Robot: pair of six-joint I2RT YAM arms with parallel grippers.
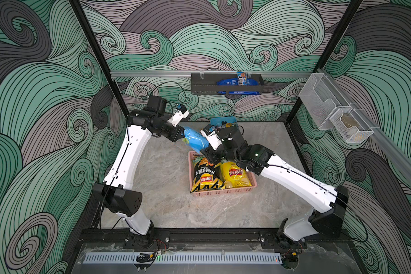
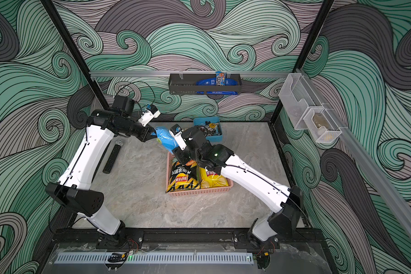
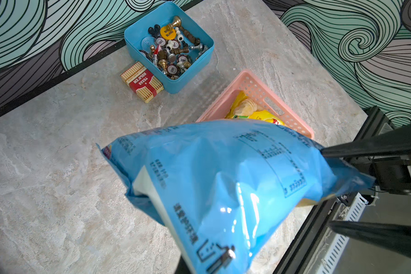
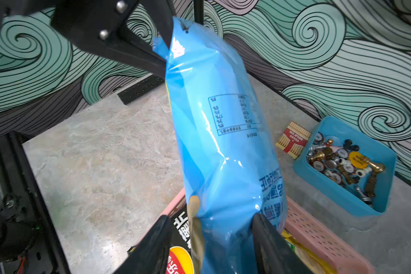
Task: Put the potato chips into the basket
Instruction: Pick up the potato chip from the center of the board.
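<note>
A light blue bag of potato chips hangs in the air over the far-left corner of the pink basket. My left gripper is shut on the bag's far end. My right gripper straddles the near end with its jaws open. One finger presses the foil and the other stands a little off it. A black-and-yellow bag and a yellow bag lie side by side in the basket.
A blue tray of chess pieces and poker chips sits behind the basket, with a red-and-cream card box beside it. A dark rack with a dark blue packet hangs on the back wall. A black bar lies at the left.
</note>
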